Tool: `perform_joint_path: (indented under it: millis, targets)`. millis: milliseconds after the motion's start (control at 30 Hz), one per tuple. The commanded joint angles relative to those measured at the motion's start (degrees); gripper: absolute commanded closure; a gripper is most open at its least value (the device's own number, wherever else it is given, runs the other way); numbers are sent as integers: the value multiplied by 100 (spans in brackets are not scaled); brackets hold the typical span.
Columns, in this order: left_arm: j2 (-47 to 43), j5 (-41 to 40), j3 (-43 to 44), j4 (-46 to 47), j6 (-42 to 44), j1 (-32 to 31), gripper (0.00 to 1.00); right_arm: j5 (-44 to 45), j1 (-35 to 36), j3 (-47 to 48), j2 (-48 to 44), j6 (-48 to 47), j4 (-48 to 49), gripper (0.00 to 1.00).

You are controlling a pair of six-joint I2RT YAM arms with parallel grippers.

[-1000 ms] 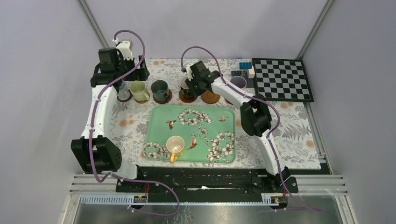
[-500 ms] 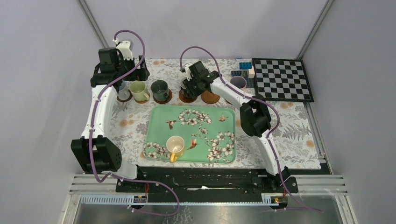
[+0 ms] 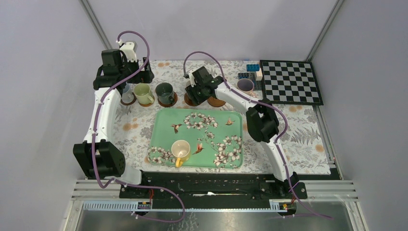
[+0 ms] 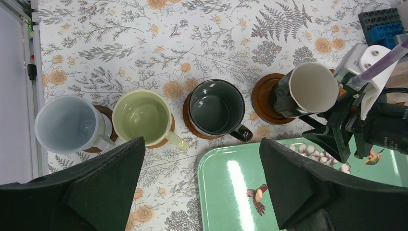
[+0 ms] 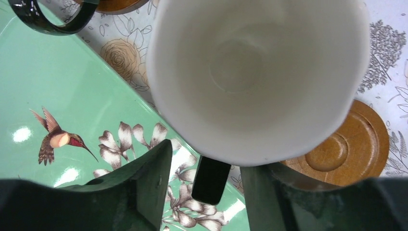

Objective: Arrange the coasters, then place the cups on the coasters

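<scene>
Along the back stand a pale blue cup (image 4: pixel 66 124), an olive green cup (image 4: pixel 142 116) and a dark green cup (image 4: pixel 216 106), each on a brown coaster. My left gripper (image 4: pixel 202 187) hangs open high above them, holding nothing. A cup, cream inside and dark outside (image 5: pixel 255 72), rests on the fourth coaster (image 4: pixel 263 98). My right gripper (image 5: pixel 207 161) is open, with its fingers either side of the cup's black handle (image 5: pixel 210 180) and a gap on both sides. Beside it lies a bare coaster (image 5: pixel 351 144). A yellow cup (image 3: pixel 181 149) stands on the green tray (image 3: pixel 211 144). The pinkish cup (image 3: pixel 246 85) stands at the back right.
A chessboard (image 3: pixel 291 82) lies at the back right, with blue and dark blocks (image 3: pixel 250 72) next to it. The floral tray fills the middle of the patterned tablecloth (image 3: pixel 298 139), its far edge close to the row of coasters.
My right gripper's jaws have widened off the cream cup's handle, and the wrist has shifted slightly toward the front. The left arm and the other cups have not moved.
</scene>
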Motion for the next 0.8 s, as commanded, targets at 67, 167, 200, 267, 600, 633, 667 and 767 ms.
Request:
perform_joint_path:
  millis: [67, 167, 200, 267, 600, 633, 667, 767]
  targets:
    - [-154, 104, 118, 245, 23, 36, 1, 387, 4, -111, -680, 18, 102, 36]
    - [-161, 116, 124, 250, 19, 31, 1, 439, -13, -246, -719, -85, 186, 37]
    - [-165, 133, 136, 246, 16, 36, 1, 441, -15, -220, -692, -119, 154, 38]
    - [-169, 143, 135, 245, 10, 37, 1, 500, -35, -98, -609, -144, 59, 40]
    - [-228, 141, 103, 250, 24, 34, 1, 688, -92, 145, -485, -313, -116, 44]
    - [-227, 145, 106, 246, 20, 36, 1, 694, -106, 164, -489, -326, -123, 44]
    - [-227, 147, 115, 245, 20, 36, 1, 695, -103, 176, -482, -355, -141, 45]
    - [-218, 150, 124, 247, 26, 36, 1, 762, -126, 206, -469, -446, -179, 45]
